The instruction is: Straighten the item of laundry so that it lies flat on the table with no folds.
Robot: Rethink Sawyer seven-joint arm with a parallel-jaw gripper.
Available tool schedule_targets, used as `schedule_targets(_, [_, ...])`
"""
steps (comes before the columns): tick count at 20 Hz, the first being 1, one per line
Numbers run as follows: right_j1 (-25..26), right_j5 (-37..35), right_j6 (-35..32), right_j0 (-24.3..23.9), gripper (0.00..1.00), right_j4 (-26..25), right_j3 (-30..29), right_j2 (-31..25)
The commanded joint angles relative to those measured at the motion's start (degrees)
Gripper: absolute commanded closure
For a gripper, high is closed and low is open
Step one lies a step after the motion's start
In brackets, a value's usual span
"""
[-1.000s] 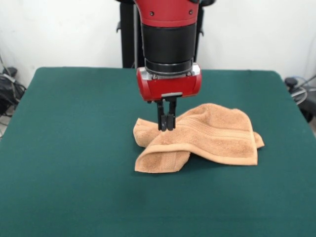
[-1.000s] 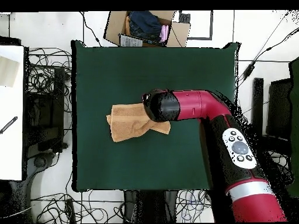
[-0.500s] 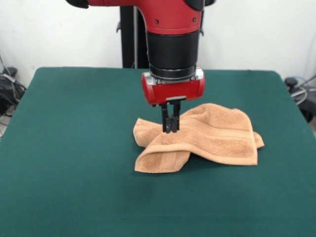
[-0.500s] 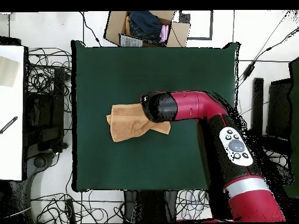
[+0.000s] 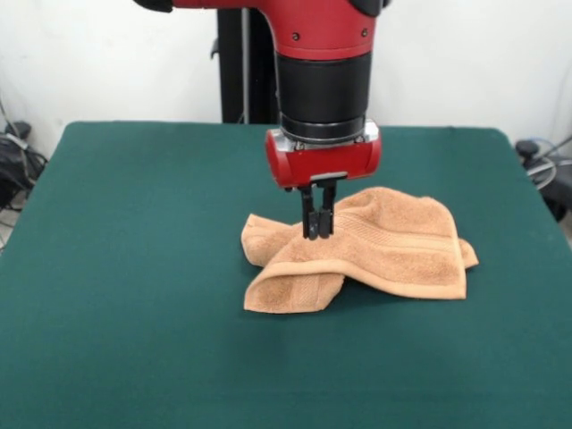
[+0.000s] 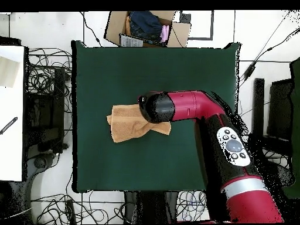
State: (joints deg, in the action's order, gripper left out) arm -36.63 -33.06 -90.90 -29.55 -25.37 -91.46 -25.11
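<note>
Tool [image 5: 318,234] stands upright over the towel [image 5: 393,246], its two black fingers drawn close together with only a thin gap between them; the tips hover above the towel, not touching it. No cloth is pinched between them, and the overhead view hides the tips under the arm's wrist.

Towel lies near the middle of the tabletop [image 5: 134,268], well clear of every edge. It is not flat: one part is doubled over at the near left corner, forming a thick rolled lip, and a second layer crosses over it toward the right. The ribbed band [image 5: 384,239] shows on the upper layer.

Risks noted, as judgement:
- If the fingers close on more than one layer, a lift or drag would carry the whole bundle along and leave the fold in place.
- If they catch only a few terry loops at the crest, the cloth may slip out partway through a pull.
- A pull from the middle instead of a corner or edge would likely bunch the towel further.
- Pressing down onto the felt-like tabletop could snag its covering.
</note>
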Motion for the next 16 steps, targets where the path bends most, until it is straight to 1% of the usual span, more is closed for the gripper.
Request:
schedule_targets(1, [-0.1,0.4,-3.2,0.9,0.00,-1.4,-3.6,1.4])
schedule_targets(5, [-0.1,0.4,-3.6,1.0,0.00,-1.3,-3.5,1.7])
schedule_targets(8, [0.5,-2.8,-1.4,1.0,0.00,-0.7,-2.0,0.9])
schedule_targets(16, [0.6,-0.4,-2.3,1.0,0.00,-1.5,-2.8,1.4])
